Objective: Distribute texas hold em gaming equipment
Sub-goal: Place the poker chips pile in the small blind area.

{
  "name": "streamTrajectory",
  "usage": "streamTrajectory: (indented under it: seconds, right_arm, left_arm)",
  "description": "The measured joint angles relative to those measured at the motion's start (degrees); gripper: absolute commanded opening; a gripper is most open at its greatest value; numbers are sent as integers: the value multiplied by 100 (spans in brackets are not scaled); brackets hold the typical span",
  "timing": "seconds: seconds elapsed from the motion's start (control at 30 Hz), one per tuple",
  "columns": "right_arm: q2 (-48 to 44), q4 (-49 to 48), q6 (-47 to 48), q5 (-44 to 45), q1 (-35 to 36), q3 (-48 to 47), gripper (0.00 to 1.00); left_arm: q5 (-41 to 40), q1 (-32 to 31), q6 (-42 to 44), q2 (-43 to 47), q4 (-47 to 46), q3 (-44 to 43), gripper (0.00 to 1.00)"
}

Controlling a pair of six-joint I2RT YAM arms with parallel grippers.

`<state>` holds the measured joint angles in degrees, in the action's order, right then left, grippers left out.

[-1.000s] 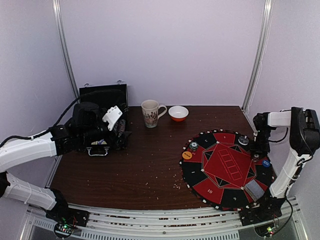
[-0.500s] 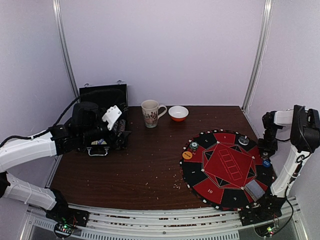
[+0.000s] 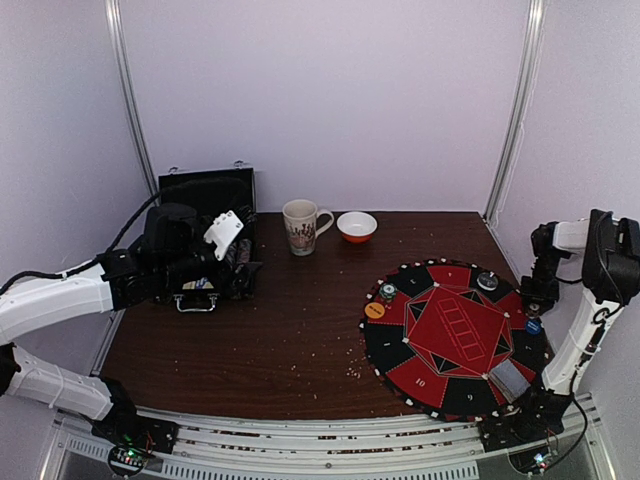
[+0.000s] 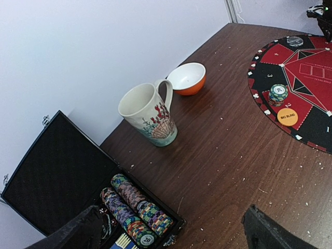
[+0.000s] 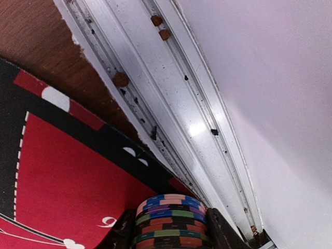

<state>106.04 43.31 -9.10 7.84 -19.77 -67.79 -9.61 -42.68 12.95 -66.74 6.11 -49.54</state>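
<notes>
"BIG BLIND" on orange disc (image 4: 287, 117), "20" on a chip (image 4: 147, 239) in the black case (image 4: 46, 171), "10" on the round mat (image 3: 420, 382)

Under the left gripper (image 4: 174, 210) sits the case (image 4: 57, 161) with chips (image 4: 132, 205) in it, the mug (image 4: 148, 114) and bowl (image 4: 188, 78) just ahead, the mat (image 4: 306, 78) farther ahead to its right.

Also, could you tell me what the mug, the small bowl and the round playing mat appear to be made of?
Mug: likely glazed ceramic, glossy with printed pattern. Bowl: also seems glazed ceramic, orange outside, white inside, shiny. Playing mat: probably felt or fabric, matte, lying flat.
</notes>
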Motion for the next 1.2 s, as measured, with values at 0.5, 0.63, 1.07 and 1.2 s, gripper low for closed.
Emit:
streamTrajectory:
  seconds: [0.5, 0.63, 1.07, 1.2]
  right_arm:
    - [35, 24, 208, -494, -149, -63, 31]
    - [35, -4, 254, -577, -151, -63, 30]
    - [35, -68, 321, -734, -151, -63, 46]
    - [37, -83, 326, -756, -149, -63, 67]
  left_arm:
    - [46, 37, 0, 0, 0, 2, 98]
    - [59, 37, 0, 0, 0, 2, 98]
    - [72, 63, 0, 0, 0, 2, 98]
    - [72, 66, 0, 0, 0, 2, 98]
